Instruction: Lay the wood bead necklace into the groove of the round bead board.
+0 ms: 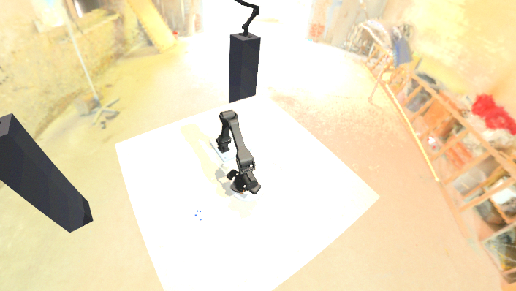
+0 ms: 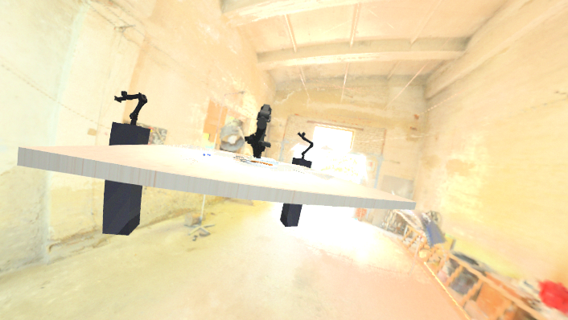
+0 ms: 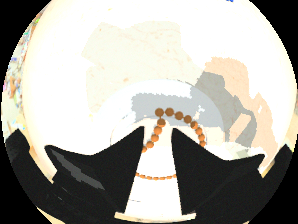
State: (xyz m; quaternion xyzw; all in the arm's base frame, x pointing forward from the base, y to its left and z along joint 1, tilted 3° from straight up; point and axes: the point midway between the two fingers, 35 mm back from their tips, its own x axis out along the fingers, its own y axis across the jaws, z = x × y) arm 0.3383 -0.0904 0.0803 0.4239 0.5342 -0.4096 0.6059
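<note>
Jaws (image 1: 243, 189) (image 2: 257, 155) partly apart, nothing clamped between your fingertips. Bead necklace (image 1: 242, 192) (image 2: 262, 162) (image 3: 169, 112) just beyond them, over the round board (image 1: 248, 197) (image 3: 107, 107) — one strand cuts inward, part hidden behind your fingers. Blue dots (image 1: 197, 215) (image 2: 206, 154) (image 3: 229, 1) — farther out, on the table (image 1: 292, 227) (image 2: 225, 189) (image 3: 60, 80).

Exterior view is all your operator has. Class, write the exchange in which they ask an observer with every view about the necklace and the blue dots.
Operator: Does the necklace run straight near the fingers?
Observer: No, the wrist view shows a sharp bend just beyond their tips.
Operator: How many blue dots are there?
Observer: The top view shows four.
</note>
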